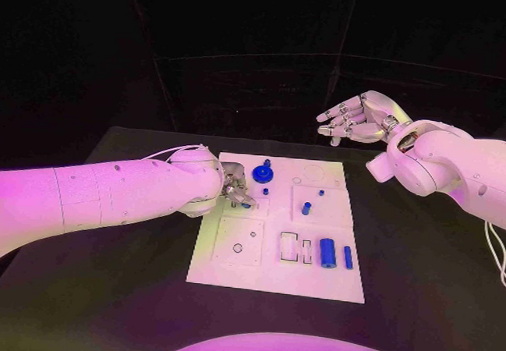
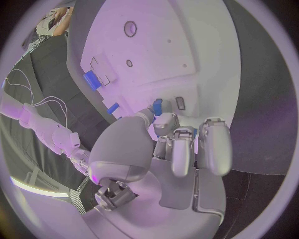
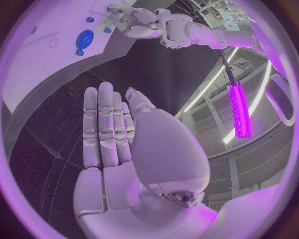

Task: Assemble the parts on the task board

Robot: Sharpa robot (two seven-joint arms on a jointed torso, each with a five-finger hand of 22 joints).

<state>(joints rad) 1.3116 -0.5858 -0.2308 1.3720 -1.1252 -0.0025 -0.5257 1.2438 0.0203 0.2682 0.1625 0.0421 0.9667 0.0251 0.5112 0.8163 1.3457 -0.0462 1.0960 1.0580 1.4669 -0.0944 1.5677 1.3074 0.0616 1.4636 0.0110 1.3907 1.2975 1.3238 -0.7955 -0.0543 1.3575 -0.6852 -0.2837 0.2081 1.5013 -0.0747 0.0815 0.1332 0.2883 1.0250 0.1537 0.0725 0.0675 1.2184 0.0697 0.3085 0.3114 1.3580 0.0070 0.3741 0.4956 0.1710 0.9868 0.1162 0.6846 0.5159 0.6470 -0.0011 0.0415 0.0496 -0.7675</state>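
- Parts lie nearest me on the board (image 1: 235,272): a thick blue cylinder (image 1: 328,253) and a thinner blue rod (image 1: 348,258) sit side by side by a rectangular slot (image 1: 288,246), flat and loose, so I judge them not yet assembled.
- Further in, a short blue peg (image 1: 305,208) stands in the board's right half, with a smaller blue pin (image 1: 321,192) just beyond it.
- My left hand (image 1: 237,192) reaches over the board's left middle. Its fingers (image 2: 179,149) curl down close round a small blue piece (image 2: 157,106), pinching it at the tips. I hold it low and tip-first, I think, to steer it into a seat in the board.
- Beyond that hand, a blue round gear-like part (image 1: 262,173) sits near the board's far edge, with a tiny blue pin (image 1: 265,191) just on the near side of it.
- My right hand (image 1: 357,117) is farthest, raised well above and past the board's far right corner. It is released and holds nothing, its fingers (image 3: 106,124) straight and together. I judge it is parked there to leave my left hand room.
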